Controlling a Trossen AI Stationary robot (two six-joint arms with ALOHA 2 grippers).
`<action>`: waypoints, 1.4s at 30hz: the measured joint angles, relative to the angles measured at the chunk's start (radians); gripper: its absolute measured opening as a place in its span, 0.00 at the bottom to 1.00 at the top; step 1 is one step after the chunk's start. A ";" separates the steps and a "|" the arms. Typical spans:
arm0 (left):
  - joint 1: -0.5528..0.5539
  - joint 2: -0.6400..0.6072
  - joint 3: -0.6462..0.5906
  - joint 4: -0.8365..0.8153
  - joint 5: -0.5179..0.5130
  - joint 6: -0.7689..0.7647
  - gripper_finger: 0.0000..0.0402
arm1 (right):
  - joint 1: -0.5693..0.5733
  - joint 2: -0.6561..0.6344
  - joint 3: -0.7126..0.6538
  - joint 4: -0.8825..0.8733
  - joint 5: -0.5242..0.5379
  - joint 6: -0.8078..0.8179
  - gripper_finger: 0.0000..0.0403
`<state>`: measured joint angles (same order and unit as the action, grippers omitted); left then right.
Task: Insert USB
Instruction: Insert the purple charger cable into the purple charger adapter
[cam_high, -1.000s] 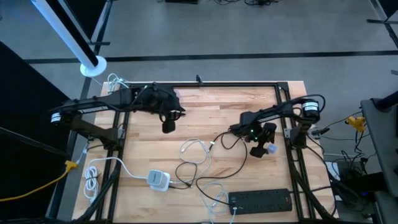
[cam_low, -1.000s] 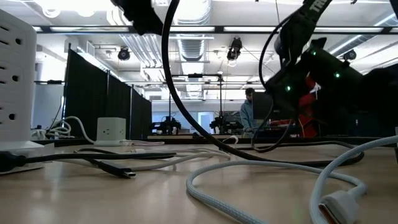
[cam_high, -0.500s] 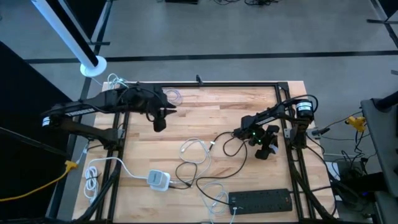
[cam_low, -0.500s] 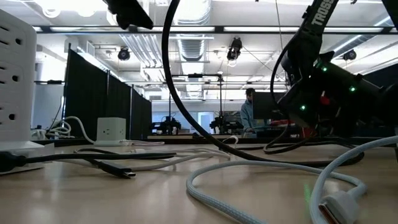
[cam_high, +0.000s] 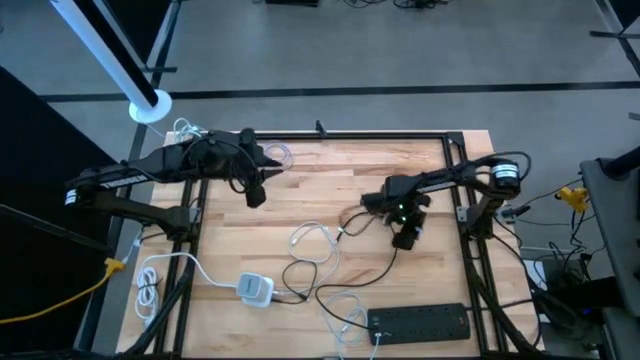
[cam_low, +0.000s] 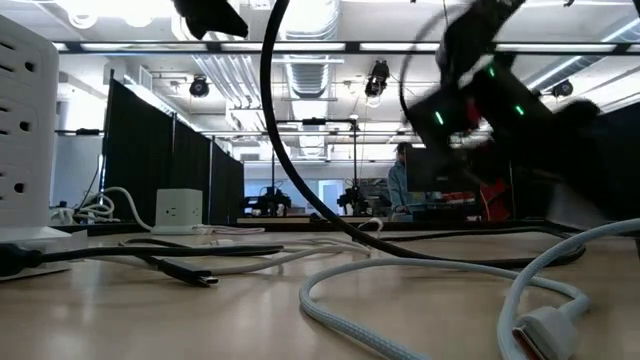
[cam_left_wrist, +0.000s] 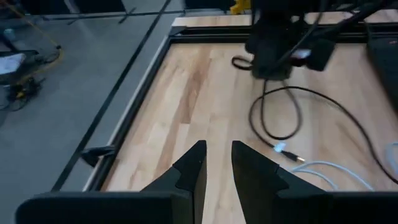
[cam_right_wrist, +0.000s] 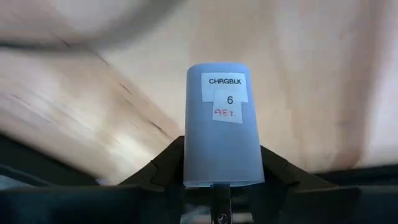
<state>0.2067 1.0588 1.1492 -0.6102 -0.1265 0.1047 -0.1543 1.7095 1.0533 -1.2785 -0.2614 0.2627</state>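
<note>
The left end effector (cam_high: 255, 195) is hovering over the far left part of the wooden surface (cam_high: 330, 190), holding nothing; in its wrist view its two dark fingers (cam_left_wrist: 189, 171) are standing slightly apart with bare wood showing between them. Near the middle of the surface a white USB cable (cam_high: 312, 243) is lying in loose loops, and a white USB plug (cam_left_wrist: 285, 150) is resting flat beside a black cable (cam_left_wrist: 273, 112), well clear of both arms. A white adapter (cam_high: 255, 289) is sitting near the front left edge, and a black power strip (cam_high: 420, 321) is lying along the front right edge. The right end effector (cam_high: 405, 238) is raised over the right side, clamped on a pale blue charger block (cam_right_wrist: 221, 127). The block's long axis is running straight out from between the fingers, its labelled face reading "CHRGBLK 6" turned toward the wrist camera, its rounded end pointing away from the end effector.
</note>
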 joint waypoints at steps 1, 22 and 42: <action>0.005 0.000 0.000 -0.001 -0.024 0.000 0.16 | -0.005 -0.016 0.034 0.003 0.024 0.006 0.29; 0.404 0.588 0.133 -0.167 0.011 -0.006 0.14 | 0.010 -0.149 0.547 -0.014 0.201 0.173 0.29; 0.495 1.062 0.373 -0.316 -0.077 -0.085 0.37 | 0.363 -0.243 0.546 -0.041 0.240 0.557 0.29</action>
<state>0.7022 2.1204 1.5225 -0.9266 -0.2033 0.0197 0.2091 1.4662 1.5997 -1.3193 -0.0213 0.8194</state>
